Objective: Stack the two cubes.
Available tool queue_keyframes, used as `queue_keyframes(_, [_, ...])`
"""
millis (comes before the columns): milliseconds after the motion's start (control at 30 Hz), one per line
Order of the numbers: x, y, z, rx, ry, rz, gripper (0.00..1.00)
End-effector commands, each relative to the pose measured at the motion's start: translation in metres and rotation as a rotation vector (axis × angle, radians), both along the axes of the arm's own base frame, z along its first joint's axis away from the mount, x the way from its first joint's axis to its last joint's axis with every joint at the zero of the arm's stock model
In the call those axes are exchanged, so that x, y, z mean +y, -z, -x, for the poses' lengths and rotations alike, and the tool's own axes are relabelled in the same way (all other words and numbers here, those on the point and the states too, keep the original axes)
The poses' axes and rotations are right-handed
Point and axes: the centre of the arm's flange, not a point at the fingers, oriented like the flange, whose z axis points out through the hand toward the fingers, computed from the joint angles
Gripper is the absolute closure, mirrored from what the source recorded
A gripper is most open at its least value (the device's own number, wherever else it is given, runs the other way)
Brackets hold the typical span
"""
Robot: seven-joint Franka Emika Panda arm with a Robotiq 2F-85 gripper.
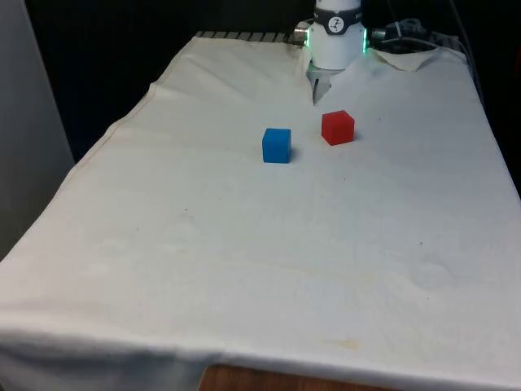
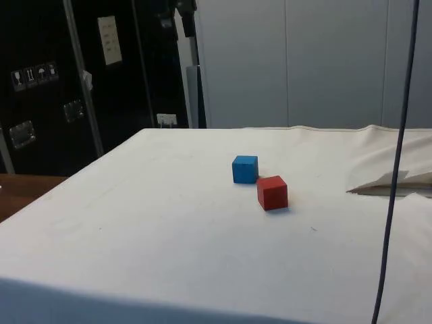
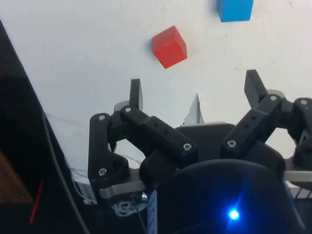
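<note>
Blue cube (image 1: 277, 146), edge-cropped in wrist view, sits near red cube (image 1: 337, 128); gripper (image 3: 195, 92) spread, empty.

Arm (image 1: 336, 37): white round base segment, black band near the top, green light glowing at both sides of it. Hand (image 3: 195, 90): black, two fingers (image 3: 136, 92) on jointed black links with silver screw heads at the pivots. Finger tips are narrow, flat and dark. Rounded black housing behind the links; a silver metal bracket under the link on one side.
</note>
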Motion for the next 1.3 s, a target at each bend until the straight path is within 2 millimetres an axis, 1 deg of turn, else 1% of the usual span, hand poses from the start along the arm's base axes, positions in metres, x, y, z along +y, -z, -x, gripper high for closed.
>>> queue_keyframes(0, [0.000,-0.001,0.004,-0.008,0.001,0.007,0.00])
queue_keyframes(100, [0.000,0.001,0.006,0.004,-0.002,0.002,0.00])
queue_keyframes(333, [0.000,0.004,0.024,-0.018,-0.006,0.014,0.00])
queue_keyframes(367, [0.000,0.005,0.021,-0.004,-0.008,0.007,0.00])
queue_keyframes(500, [-0.001,0.007,0.036,-0.029,-0.010,0.016,0.00])
queue_keyframes(633, [-0.001,0.010,0.045,-0.039,-0.014,0.017,0.00])
queue_keyframes(667, [-0.001,0.010,0.043,-0.027,-0.013,0.008,0.00])
queue_keyframes(733, [0.000,0.012,0.051,-0.046,-0.017,0.018,0.00])
queue_keyframes(1033, [0.003,0.019,0.069,-0.057,-0.027,0.024,0.00])
queue_keyframes(1167, [0.006,0.027,0.081,-0.066,-0.036,0.028,0.00])
queue_keyframes(1200, [0.006,0.027,0.081,-0.066,-0.036,0.028,0.00])
queue_keyframes(1267, [0.008,0.034,0.087,-0.069,-0.042,0.024,0.00])
